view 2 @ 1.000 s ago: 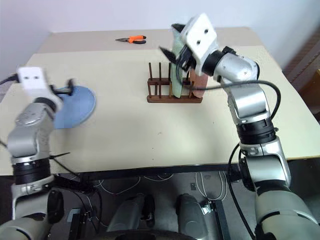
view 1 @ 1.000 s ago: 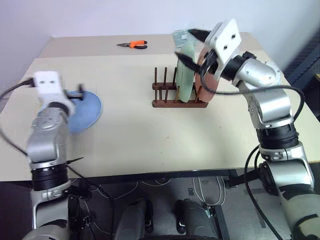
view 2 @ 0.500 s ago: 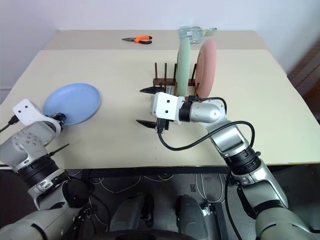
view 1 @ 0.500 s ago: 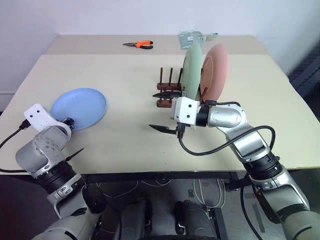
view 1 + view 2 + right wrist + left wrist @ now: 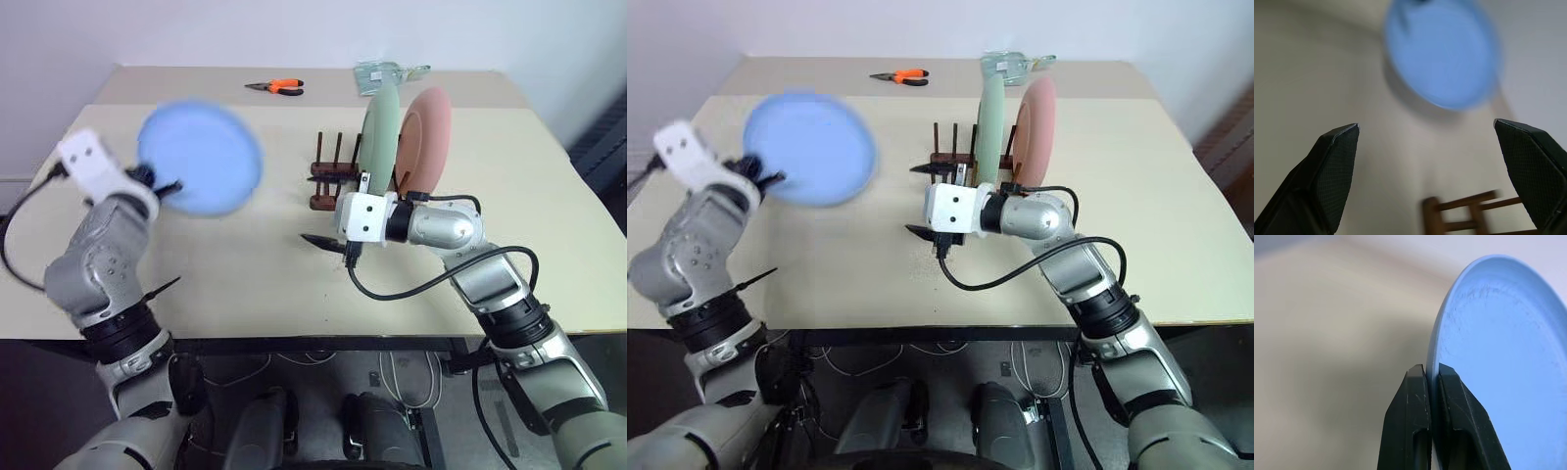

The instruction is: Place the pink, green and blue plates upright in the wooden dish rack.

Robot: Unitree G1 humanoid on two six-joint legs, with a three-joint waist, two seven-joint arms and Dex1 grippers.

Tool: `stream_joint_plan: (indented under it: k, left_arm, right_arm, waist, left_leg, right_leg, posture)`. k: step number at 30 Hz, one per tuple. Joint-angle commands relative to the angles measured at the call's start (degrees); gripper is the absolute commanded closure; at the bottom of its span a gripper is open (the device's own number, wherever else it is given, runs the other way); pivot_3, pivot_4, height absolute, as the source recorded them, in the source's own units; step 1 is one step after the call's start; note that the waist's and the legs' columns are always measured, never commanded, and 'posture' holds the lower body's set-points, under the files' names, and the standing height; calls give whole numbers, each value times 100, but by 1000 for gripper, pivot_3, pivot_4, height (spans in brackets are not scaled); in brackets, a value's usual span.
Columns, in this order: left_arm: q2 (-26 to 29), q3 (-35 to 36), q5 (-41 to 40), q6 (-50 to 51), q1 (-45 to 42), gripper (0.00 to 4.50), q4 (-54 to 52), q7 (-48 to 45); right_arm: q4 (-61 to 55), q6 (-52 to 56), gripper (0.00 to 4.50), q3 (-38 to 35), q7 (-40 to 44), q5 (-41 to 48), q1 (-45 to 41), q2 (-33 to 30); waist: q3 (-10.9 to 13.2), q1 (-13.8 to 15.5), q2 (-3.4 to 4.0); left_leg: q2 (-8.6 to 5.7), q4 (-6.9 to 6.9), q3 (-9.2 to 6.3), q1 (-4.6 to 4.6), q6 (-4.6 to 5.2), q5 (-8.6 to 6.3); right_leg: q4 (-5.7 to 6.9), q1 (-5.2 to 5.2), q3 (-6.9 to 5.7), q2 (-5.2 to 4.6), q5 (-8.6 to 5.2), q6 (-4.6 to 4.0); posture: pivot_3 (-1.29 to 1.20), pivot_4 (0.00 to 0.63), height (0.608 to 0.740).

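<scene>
Rack (image 5: pixel 333 182) is serving as landmark: green plate (image 5: pixel 379 127) and pink plate (image 5: pixel 423 132) are standing upright in its right slots, left pegs free. Blue plate (image 5: pixel 200 157) is hanging well left of rack, left gripper (image 5: pixel 1431 377) clenching its rim. Right gripper (image 5: pixel 323 209) is waiting spread wide, empty, just in front of rack and nearer the free pegs.

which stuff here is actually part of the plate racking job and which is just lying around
Part of the job:
- light blue round plate, lifted off the table, pinched at its rim by the left gripper
- pale green round plate, upright in the rack
- salmon pink round plate, upright in the rack
- dark brown wooden dish rack
- right gripper, open, beside the rack

Just lying about:
- orange-handled pliers
- clear plastic packet
</scene>
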Motion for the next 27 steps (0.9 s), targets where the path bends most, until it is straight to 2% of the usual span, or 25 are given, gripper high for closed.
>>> stream_joint_plan:
  k: [1,7,15,18,25,27]
  left_arm:
    - [164,-389,-201,180,-126,4432,-355,-167]
    - [150,-585,-603,762,-447,4432,-601,-189]
    - [15,-334,-985,1226,-826,4432,-713,-55]
    - [8,-357,-1057,1319,-831,4500,-770,-41]
    - [3,-342,-1207,1382,-739,4500,-848,-45]
    - [-43,-237,-1279,1229,-745,3812,-859,-57]
  right_arm:
    - [317,-564,0,10,-431,-539,-329,127]
    - [943,-1252,0,259,-884,-1366,-670,298]
    - [1328,-1688,0,425,-1048,-1783,-788,507]
    - [1372,-1730,853,394,-1097,-1855,-789,548]
    - [1463,-1901,4306,322,-1445,-2164,-908,537]
    - [1497,-1963,4500,323,-1509,-2229,-943,532]
  waist:
    - [0,-81,0]
    - [2,-139,1]
    - [2,-110,0]
    - [2,-115,0]
    - [2,-116,1]
    - [3,-119,0]
  left_leg:
    - [1,-2,0,2,0,2]
    - [18,-5,-1,6,-8,27]
    - [14,-4,-3,5,-7,27]
    - [14,-4,-4,5,-7,27]
    - [14,-4,-4,5,-7,28]
    - [14,-4,-4,6,-7,28]
  right_leg:
    - [0,0,0,3,0,0]
    - [15,-6,2,22,-1,-6]
    - [10,-1,1,19,-1,-6]
    - [10,-1,1,20,-1,-6]
    - [10,-1,1,22,-1,-6]
    - [10,-1,1,22,-1,-6]
  posture:
    - [0,150,740]
    - [0,150,740]
    - [0,150,740]
    - [0,150,740]
    - [0,150,740]
    - [0,150,740]
